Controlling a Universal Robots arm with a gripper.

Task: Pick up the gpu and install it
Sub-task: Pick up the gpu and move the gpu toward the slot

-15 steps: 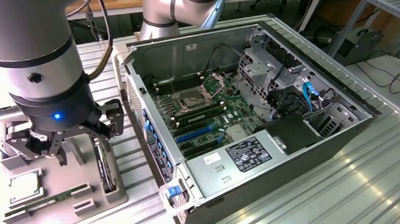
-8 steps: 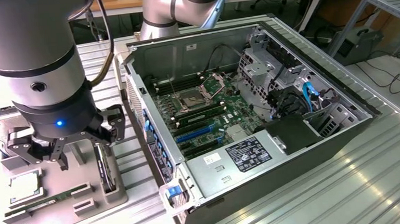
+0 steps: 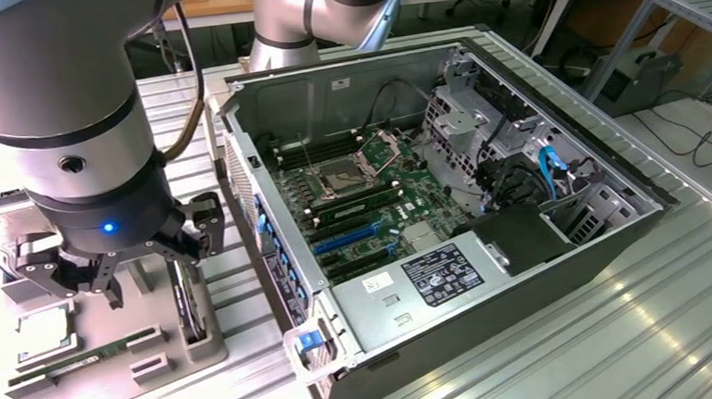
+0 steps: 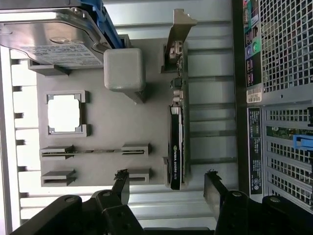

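Note:
The gpu (image 4: 177,122) stands on its edge in a slot of the grey holder tray (image 4: 107,127), dark face showing and silver bracket (image 4: 179,29) at its far end. In the exterior view the gpu (image 3: 192,307) is a thin dark card at the tray's edge nearest the computer case. My gripper (image 4: 167,188) hovers above the tray, open, with one finger (image 4: 121,186) over the tray and the other finger (image 4: 213,188) beyond the card, nothing held. In the exterior view the gripper (image 3: 138,268) hangs just above the card. The open case holds the motherboard with blue slots (image 3: 346,239).
On the tray sit a silver hard drive (image 4: 49,34), a CPU (image 4: 63,112), a RAM stick (image 4: 93,152) and a grey block (image 4: 124,68). The open computer case (image 3: 455,203) lies on the ribbed metal table at the exterior view's right of the tray.

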